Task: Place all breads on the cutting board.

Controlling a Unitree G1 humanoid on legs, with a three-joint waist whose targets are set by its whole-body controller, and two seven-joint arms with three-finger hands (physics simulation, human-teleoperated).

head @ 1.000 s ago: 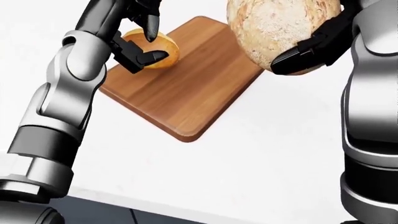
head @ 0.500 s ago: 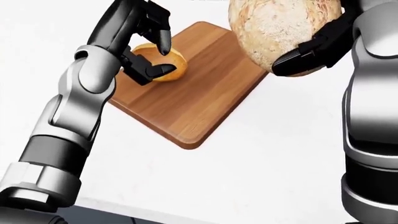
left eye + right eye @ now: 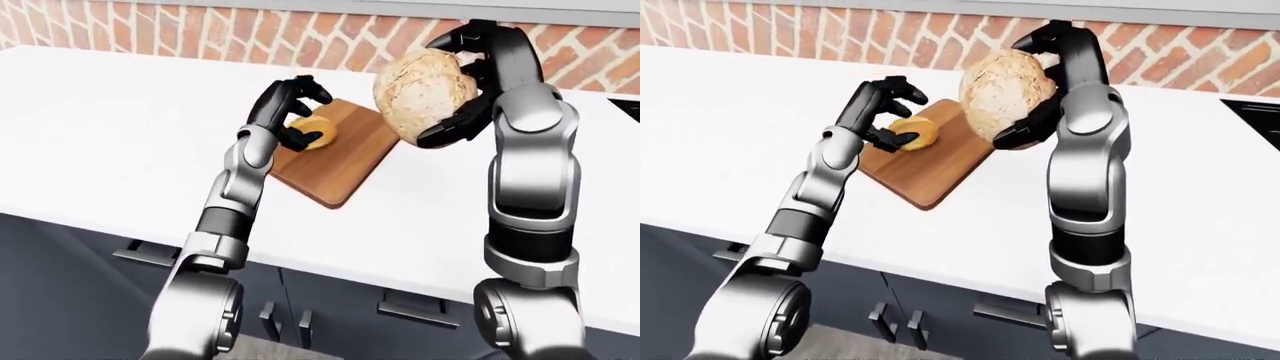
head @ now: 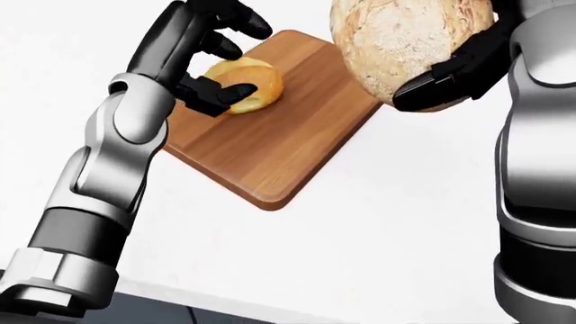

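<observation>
A wooden cutting board (image 4: 270,142) lies on the white counter. A small golden bun (image 4: 248,84) sits on its upper left part. My left hand (image 4: 236,59) is open over the bun: the fingers are spread and lifted, and the thumb (image 4: 216,93) is still against the bun's side. My right hand (image 4: 450,67) is shut on a large round floury loaf (image 4: 400,40) and holds it in the air above the board's upper right edge. The loaf also shows in the left-eye view (image 3: 425,94).
The white counter (image 3: 100,112) runs wide to the left and right of the board. A brick wall (image 3: 150,30) stands behind it. Dark cabinet fronts with handles (image 3: 400,307) are below. A black stove edge (image 3: 1262,112) shows at far right.
My left hand's fingers have opened and lifted off the bun, which now rests on the board. The right hand with the loaf has stayed in place.
</observation>
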